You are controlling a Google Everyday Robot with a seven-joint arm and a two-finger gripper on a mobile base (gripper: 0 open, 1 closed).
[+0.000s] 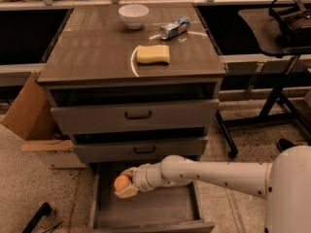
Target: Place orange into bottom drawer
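The orange [120, 182] is a small round fruit held between the fingers of my gripper [124, 183]. The gripper is shut on it and hangs over the left rear part of the bottom drawer [146, 210], which is pulled open and shows a plain grey floor. My white arm [214, 174] reaches in from the lower right. The orange is above the drawer floor, inside the drawer's outline.
Two shallower drawers with black handles [138, 114] sit above, slightly open. On the cabinet top are a white bowl [133, 15], a yellow sponge [153, 54] and a lying can [174, 27]. A cardboard box [34, 125] stands to the left; a black stand [272, 96] to the right.
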